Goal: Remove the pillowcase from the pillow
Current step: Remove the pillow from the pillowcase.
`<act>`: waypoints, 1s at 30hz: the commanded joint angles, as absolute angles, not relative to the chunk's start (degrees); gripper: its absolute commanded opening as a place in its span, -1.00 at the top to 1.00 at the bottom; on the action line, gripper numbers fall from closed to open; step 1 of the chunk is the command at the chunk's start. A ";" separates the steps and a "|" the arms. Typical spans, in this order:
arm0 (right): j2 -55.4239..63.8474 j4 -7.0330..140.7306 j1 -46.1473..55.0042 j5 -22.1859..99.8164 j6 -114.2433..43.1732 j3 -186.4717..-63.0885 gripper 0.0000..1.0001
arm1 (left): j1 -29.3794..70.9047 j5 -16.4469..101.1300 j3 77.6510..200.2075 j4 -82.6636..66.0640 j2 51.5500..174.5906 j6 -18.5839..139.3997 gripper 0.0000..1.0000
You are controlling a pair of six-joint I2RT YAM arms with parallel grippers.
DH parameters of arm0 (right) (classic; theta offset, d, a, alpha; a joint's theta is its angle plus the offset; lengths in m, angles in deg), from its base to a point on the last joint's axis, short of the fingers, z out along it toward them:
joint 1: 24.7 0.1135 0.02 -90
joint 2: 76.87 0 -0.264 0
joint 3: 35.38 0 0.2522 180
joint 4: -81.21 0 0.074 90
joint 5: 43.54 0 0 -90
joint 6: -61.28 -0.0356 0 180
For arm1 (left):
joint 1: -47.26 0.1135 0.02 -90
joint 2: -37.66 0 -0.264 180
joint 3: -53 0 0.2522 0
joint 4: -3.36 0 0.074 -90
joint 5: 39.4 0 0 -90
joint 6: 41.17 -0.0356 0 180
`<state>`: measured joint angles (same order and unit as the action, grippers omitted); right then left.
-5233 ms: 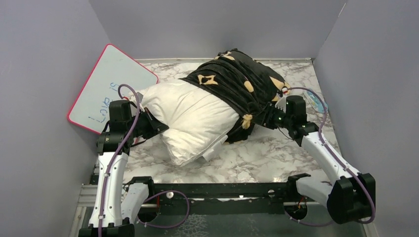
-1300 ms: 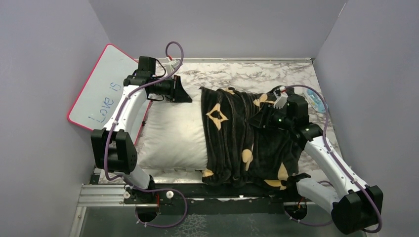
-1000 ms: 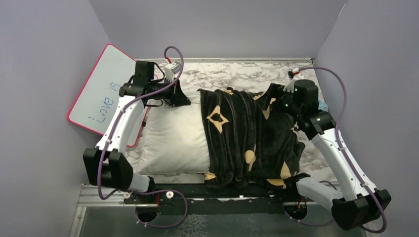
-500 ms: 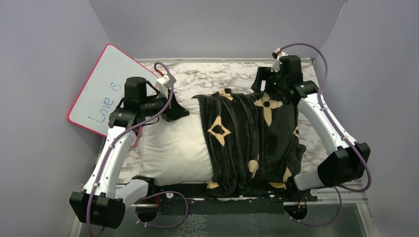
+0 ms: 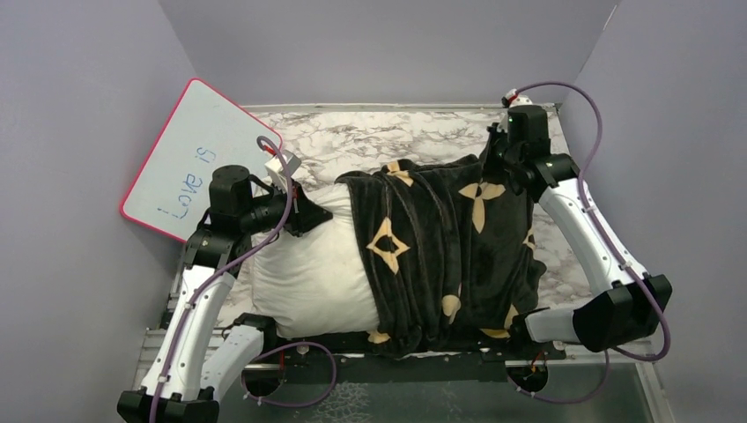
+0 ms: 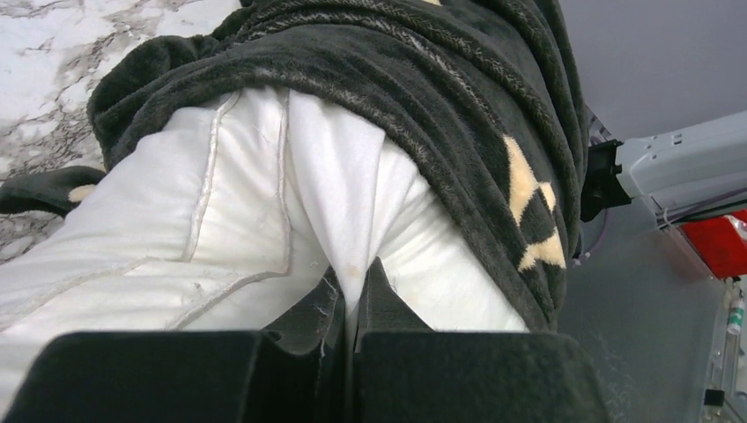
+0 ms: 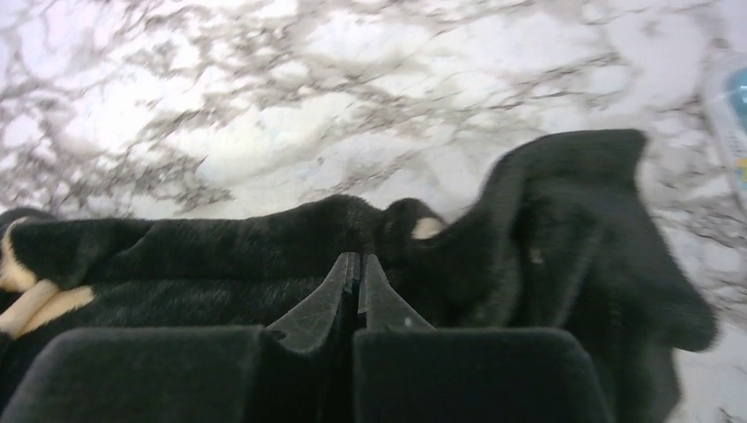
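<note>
Here, a marble-patterned table forms the floor of a booth with plain lilac-grey walls. At the upper left of the overhead view a pink-rimmed whiteboard rests against the left wall, with "Love is" written on it in blue. Just right of it the left gripper is clamped on the pillow; its wrist view shows a fold of white cloth pinched between the fingers. The pillow lies across the middle of the table with its left half bare. Its right half is inside the pillowcase, which bunches in folds around it. At the upper right the right gripper sits at the pillowcase's far edge with its jaws pressed together. Its tips touch the black pile, but whether any cloth is caught between them cannot be told. The near edges of both lie over a black rail. A pale object with a blue patch is cut off at the right edge of the slightly blurred right wrist view and cannot be identified.
</note>
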<state>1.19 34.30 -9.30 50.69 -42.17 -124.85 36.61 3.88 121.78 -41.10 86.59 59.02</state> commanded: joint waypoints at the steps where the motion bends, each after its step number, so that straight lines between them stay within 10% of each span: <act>1: -1.56 35.73 -13.77 61.37 -41.92 -125.71 0.99 | 35.97 6.03 119.90 -40.42 81.78 63.14 1.00; 9: -3.40 34.25 -21.31 42.76 -42.88 -128.07 0.93 | 35.99 5.33 118.28 -40.34 80.07 63.88 1.00; 13: -3.81 34.78 -21.27 24.26 -44.63 -127.66 0.12 | 36.01 4.52 118.74 -39.97 80.93 63.78 1.00; 18: -2.53 32.81 -18.33 20.34 -42.88 -127.29 -0.17 | 36.00 4.01 119.08 -40.02 81.08 64.01 1.00; 25: 2.29 25.94 -9.04 28.13 -38.27 -126.42 -0.16 | 36.01 4.10 118.95 -39.67 81.19 64.43 1.00; 30: 1.43 26.16 -8.24 43.98 -39.91 -125.74 0.48 | 35.97 4.27 119.23 -39.67 80.62 64.90 1.00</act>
<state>2.94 28.64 -8.36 31.04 -39.62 -125.94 36.37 6.79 118.42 -39.64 81.76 62.78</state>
